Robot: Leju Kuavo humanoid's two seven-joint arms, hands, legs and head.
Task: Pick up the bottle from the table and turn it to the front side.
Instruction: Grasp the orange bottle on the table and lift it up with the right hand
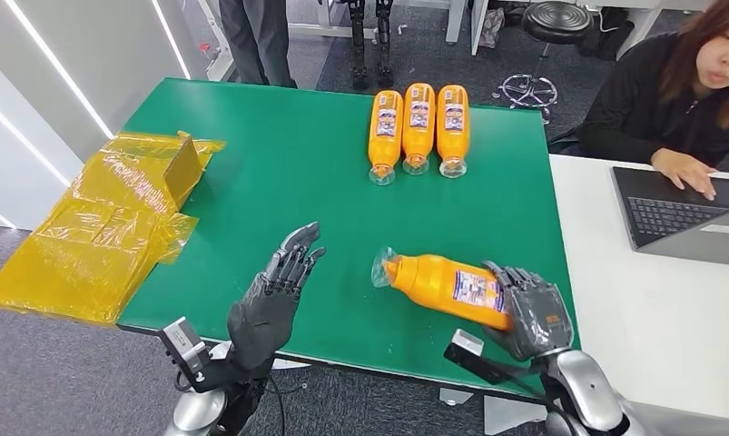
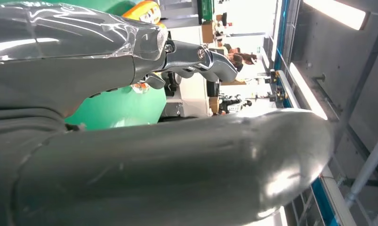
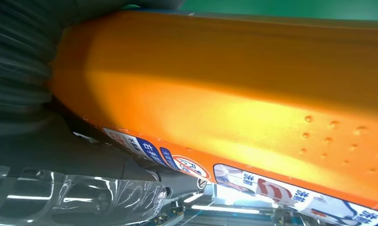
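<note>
An orange bottle (image 1: 442, 285) with a clear cap and a blue-and-white label lies on its side over the green table (image 1: 288, 173), cap toward the left. My right hand (image 1: 531, 309) grips its base end near the table's front right. Up close in the right wrist view, the orange bottle (image 3: 234, 94) has its label edge showing beside the dark fingers (image 3: 177, 181). My left hand (image 1: 271, 295) hovers open above the front of the table, left of the bottle and apart from it. Its thick grey thumb (image 2: 168, 174) takes up much of the left wrist view.
Three more orange bottles (image 1: 418, 127) lie side by side at the table's far edge. Yellow plastic-wrapped packages (image 1: 115, 218) hang off the left side. A person (image 1: 678, 91) sits at a white desk (image 1: 669, 309) with a laptop (image 1: 687, 213) on the right.
</note>
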